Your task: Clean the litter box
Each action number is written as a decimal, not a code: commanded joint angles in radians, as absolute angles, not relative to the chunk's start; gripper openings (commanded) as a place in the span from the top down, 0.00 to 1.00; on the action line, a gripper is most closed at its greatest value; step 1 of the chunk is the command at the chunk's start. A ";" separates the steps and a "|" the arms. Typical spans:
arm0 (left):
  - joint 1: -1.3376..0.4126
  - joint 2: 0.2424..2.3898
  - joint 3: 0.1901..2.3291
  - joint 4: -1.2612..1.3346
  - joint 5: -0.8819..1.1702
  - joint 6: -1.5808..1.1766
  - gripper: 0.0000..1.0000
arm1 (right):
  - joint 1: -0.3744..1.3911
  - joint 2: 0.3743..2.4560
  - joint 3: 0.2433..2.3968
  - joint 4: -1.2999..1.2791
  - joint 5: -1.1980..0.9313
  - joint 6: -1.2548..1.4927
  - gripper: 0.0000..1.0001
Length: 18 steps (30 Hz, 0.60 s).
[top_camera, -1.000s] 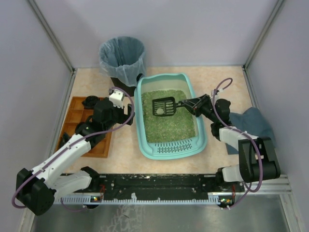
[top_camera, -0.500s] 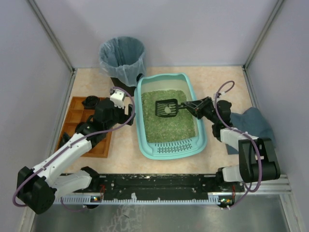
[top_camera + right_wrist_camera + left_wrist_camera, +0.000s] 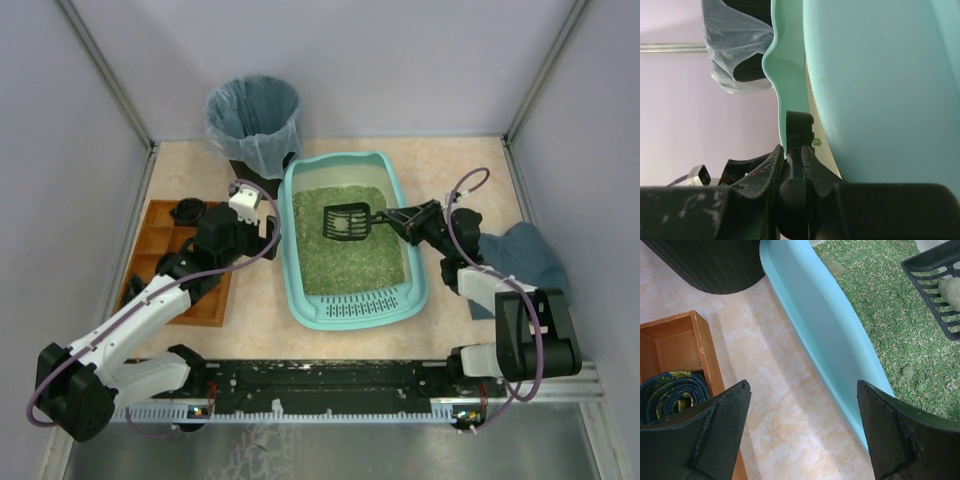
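Note:
The teal litter box (image 3: 409, 290) holds greenish litter (image 3: 350, 255), with its grate lip at the near end. My right gripper (image 3: 403, 220) is shut on the handle of a black slotted scoop (image 3: 345, 223), held over the litter with a pale clump in it (image 3: 951, 291). In the right wrist view the handle (image 3: 799, 131) sits between the fingers beside the box's outer wall (image 3: 875, 85). My left gripper (image 3: 268, 229) is open and empty, just left of the box's left rim (image 3: 825, 325). Small clumps (image 3: 908, 372) lie in the litter.
A black bin with a blue-grey bag (image 3: 253, 122) stands behind the box at the back left. A brown wooden compartment tray (image 3: 165, 262) lies at the left and holds a rolled patterned cloth (image 3: 670, 392). A dark blue-grey cloth (image 3: 520, 258) lies at the right.
My right gripper has drawn the scoop very slightly to the right over the litter. The left arm has barely moved.

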<state>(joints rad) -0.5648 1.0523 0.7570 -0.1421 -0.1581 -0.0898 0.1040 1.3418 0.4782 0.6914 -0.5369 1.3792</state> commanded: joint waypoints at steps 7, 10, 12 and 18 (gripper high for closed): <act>-0.556 1.035 0.776 -0.125 -0.145 -0.124 0.07 | 0.119 1.286 0.636 0.648 -0.494 1.331 1.00; -0.548 1.042 0.778 -0.124 -0.100 -0.131 0.07 | 0.137 1.298 0.702 0.595 -0.459 1.316 1.00; -0.546 1.051 0.787 -0.128 -0.076 -0.128 0.07 | 0.155 1.317 0.748 0.584 -0.424 1.319 1.00; -0.545 1.043 0.804 -0.229 -0.002 -0.145 0.08 | 0.197 1.402 0.972 0.474 -0.334 1.297 1.00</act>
<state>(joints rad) -0.5522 1.0550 0.7723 -0.1699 -0.0761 -0.1230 0.1722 1.3659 0.8108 0.5079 -0.4179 1.3270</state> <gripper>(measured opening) 0.928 0.169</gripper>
